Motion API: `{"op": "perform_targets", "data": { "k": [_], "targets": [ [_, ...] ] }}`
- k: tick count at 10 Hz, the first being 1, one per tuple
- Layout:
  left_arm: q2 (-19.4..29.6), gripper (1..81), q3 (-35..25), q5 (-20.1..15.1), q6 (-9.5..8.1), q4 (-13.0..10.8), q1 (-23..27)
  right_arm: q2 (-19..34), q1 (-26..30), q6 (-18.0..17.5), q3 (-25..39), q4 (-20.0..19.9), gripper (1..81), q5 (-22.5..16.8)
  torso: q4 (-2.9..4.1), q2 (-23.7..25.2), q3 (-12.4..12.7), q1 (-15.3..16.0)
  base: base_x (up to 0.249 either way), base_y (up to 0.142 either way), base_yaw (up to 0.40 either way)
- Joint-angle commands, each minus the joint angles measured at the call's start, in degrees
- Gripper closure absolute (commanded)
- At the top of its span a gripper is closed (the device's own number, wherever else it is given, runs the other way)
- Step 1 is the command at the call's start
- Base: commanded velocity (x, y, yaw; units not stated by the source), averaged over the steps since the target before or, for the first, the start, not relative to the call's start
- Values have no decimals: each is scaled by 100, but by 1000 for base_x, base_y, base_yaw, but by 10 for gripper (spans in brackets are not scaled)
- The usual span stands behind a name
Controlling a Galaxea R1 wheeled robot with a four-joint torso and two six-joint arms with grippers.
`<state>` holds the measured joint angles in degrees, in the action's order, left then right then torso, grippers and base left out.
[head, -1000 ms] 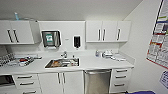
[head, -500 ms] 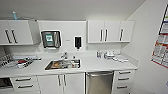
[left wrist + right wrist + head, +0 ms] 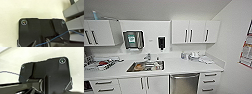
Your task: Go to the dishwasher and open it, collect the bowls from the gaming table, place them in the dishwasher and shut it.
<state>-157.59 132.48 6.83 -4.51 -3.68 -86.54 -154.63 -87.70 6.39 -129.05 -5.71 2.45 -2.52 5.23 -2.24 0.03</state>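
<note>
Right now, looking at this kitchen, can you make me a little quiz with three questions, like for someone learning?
1. True or false: the dishwasher under the counter is shut.
2. What hangs on the wall right above the sink? A) a clock B) a paper towel dispenser C) a window
3. Fill the gap: the dishwasher's front is made of shiny ____, unlike the white drawers beside it.

Key
1. True: its steel front stands flush with the cabinets.
2. B: the silvery box with a green label.
3. Steel.
</note>
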Motion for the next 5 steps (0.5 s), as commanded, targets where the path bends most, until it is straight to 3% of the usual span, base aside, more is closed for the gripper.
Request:
{"op": "perform_targets", "data": {
  "k": [1,5],
  "targets": [
    [104,10,-55,-296,20,-45,239,122,230,20,48,52,10,-350,0,0,0,5,134,0,0],
    [95,10,-55,-296,20,-36,247,114,230,20,30,26,10,-350,0,5,2,-2,135,0,0]
  ]
}}
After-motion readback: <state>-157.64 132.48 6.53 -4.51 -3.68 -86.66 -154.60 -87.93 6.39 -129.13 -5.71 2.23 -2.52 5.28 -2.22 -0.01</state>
